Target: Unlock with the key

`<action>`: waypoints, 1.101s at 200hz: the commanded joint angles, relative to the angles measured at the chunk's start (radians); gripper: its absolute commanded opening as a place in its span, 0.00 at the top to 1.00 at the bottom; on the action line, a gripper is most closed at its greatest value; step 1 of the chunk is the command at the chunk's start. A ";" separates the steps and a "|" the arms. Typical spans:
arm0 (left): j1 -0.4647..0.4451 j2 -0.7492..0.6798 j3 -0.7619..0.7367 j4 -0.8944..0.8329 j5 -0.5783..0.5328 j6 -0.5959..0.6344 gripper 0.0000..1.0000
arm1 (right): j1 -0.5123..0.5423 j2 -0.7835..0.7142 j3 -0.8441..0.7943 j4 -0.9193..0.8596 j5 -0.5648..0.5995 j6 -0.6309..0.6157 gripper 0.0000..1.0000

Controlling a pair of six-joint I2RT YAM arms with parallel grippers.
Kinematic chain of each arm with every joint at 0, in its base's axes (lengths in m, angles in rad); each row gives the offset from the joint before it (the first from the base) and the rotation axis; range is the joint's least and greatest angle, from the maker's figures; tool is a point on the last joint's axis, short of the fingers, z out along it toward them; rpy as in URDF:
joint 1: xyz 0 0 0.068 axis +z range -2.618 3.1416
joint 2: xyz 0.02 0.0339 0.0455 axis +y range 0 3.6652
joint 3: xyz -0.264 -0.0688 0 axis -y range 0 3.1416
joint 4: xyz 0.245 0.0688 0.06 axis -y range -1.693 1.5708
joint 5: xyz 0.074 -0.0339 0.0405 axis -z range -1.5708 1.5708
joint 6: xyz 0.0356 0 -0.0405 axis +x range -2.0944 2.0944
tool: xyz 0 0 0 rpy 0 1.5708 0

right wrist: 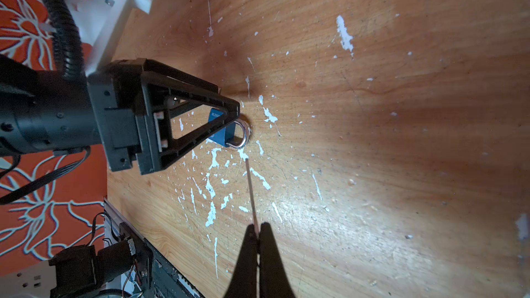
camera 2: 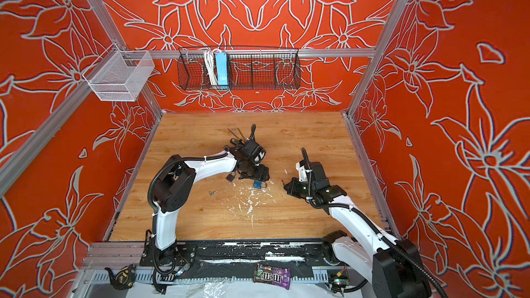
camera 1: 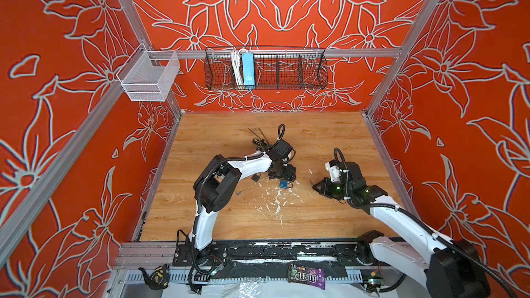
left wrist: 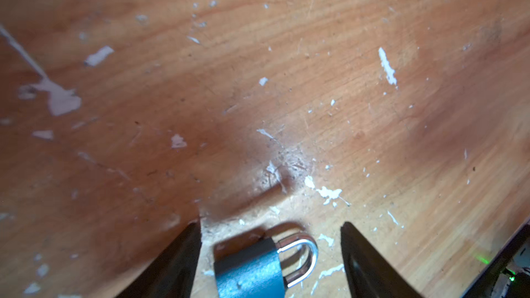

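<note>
A blue padlock (left wrist: 249,270) lies flat on the wooden table (camera 1: 229,225), its silver shackle (left wrist: 304,256) seated in the body. It shows in both top views (camera 1: 284,184) (camera 2: 259,184) and in the right wrist view (right wrist: 220,130). My left gripper (left wrist: 271,225) hangs over it, open, one finger on each side and neither touching it. To its right, my right gripper (right wrist: 259,226) (camera 1: 315,186) is shut on a thin metal key (right wrist: 251,190). The key juts from the fingertips toward the padlock and ends a short way from the shackle.
A dark second padlock (camera 1: 256,177) lies left of the blue one, and a small loose key (camera 1: 239,192) further left. Hand tools (camera 1: 258,136) lie behind the left arm. White paint flecks (camera 1: 272,196) cover the table's middle. A black wire basket (camera 1: 265,67) hangs on the back wall.
</note>
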 commanded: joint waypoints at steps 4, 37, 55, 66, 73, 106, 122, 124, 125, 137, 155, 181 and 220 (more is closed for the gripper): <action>-0.018 0.029 0.016 -0.058 -0.024 0.018 0.23 | -0.014 -0.011 -0.018 -0.019 -0.017 -0.015 1.00; -0.044 0.013 0.000 -0.089 -0.039 0.019 0.26 | -0.023 -0.023 -0.030 -0.016 -0.016 -0.025 1.00; -0.066 0.008 -0.002 -0.126 -0.072 0.016 0.28 | -0.033 -0.012 -0.030 -0.016 -0.018 -0.037 1.00; -0.075 0.009 -0.005 -0.148 -0.086 0.002 0.28 | -0.040 -0.006 -0.028 -0.011 -0.028 -0.038 1.00; -0.082 0.008 -0.007 -0.162 -0.099 -0.011 0.28 | -0.042 -0.003 -0.032 -0.006 -0.033 -0.038 1.00; -0.135 0.005 -0.003 -0.226 -0.184 -0.081 0.30 | -0.054 0.004 -0.034 -0.003 -0.046 -0.047 1.00; -0.169 -0.007 -0.004 -0.236 -0.218 -0.094 0.30 | -0.061 0.007 -0.038 -0.001 -0.047 -0.053 1.00; -0.173 -0.008 -0.003 -0.237 -0.219 -0.096 0.30 | -0.063 0.009 -0.040 -0.001 -0.048 -0.055 1.00; -0.174 -0.008 -0.002 -0.238 -0.219 -0.097 0.30 | -0.063 0.009 -0.040 0.000 -0.048 -0.055 1.00; -0.191 -0.008 0.003 -0.242 -0.219 -0.117 0.30 | -0.068 0.015 -0.045 0.007 -0.056 -0.055 1.00; -0.210 0.010 0.023 -0.263 -0.233 -0.154 0.31 | -0.076 0.021 -0.051 0.016 -0.066 -0.055 1.00; -0.224 0.060 0.101 -0.362 -0.318 -0.262 0.34 | -0.085 0.022 -0.060 0.021 -0.075 -0.057 1.00; -0.228 0.096 0.146 -0.373 -0.305 -0.314 0.36 | -0.099 0.012 -0.064 0.018 -0.092 -0.059 1.00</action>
